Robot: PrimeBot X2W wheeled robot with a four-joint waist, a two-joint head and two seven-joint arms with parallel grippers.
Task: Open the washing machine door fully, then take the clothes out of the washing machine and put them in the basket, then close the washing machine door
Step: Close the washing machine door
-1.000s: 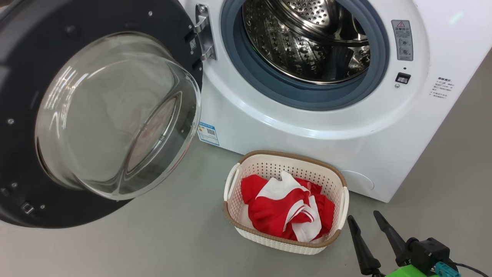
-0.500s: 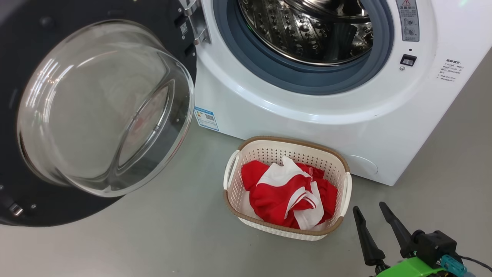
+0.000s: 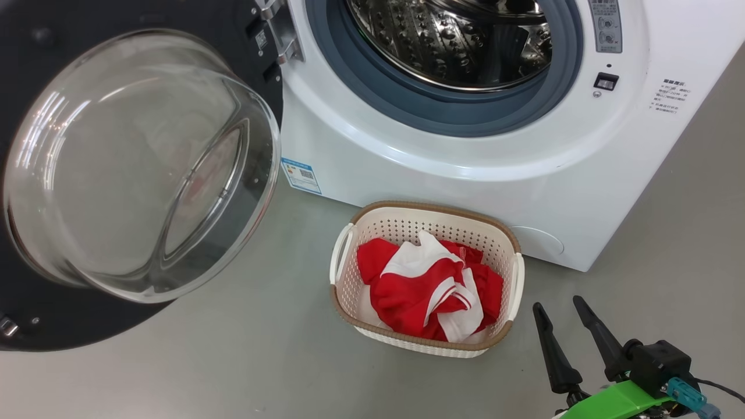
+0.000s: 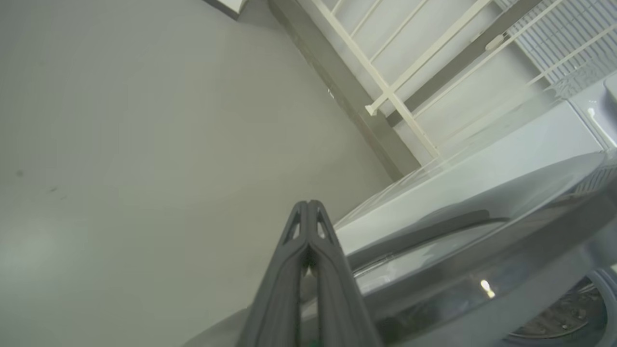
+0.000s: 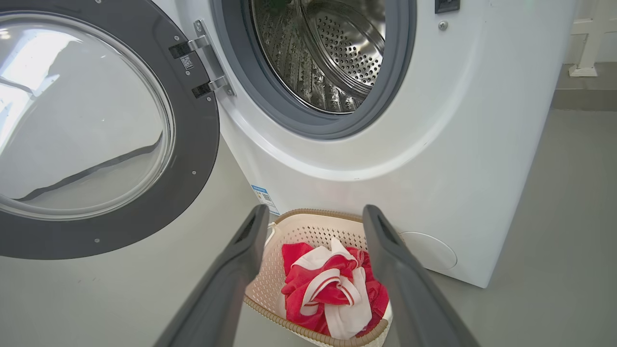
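Red and white clothes [image 3: 428, 291] lie heaped in the basket [image 3: 430, 212], which stands on the floor [image 3: 262, 361] just in front of the washing machine [image 3: 465, 192]. The steel drum [image 3: 448, 41] looks bare as far as it shows, so I judge that shutting the washing machine door [image 3: 139, 169] is the step left. That door stands wide open on the robot's left. Its hinge [image 3: 279, 35] sits at the left edge of the round opening, and its free edge reaches far out to the left, away from the machine. The right pincer [image 3: 557, 302] hangs low at the right, just beside the basket. Its two fingers are spread wide with nothing between them, and it is well apart from the door, with the basket in between. The left pincer [image 4: 308, 205] is pressed fully together and holds nothing. In its wrist view the door's glossy dark rim and glass curve just beside the fingers, though I cannot tell whether they touch. The left arm is therefore the nearer one by far. The door pivots about the hinge, so the push would have to land toward the free edge and carry it rightward to the opening. The basket sits low in front of the machine, and from these views I cannot tell whether the door would pass over it.
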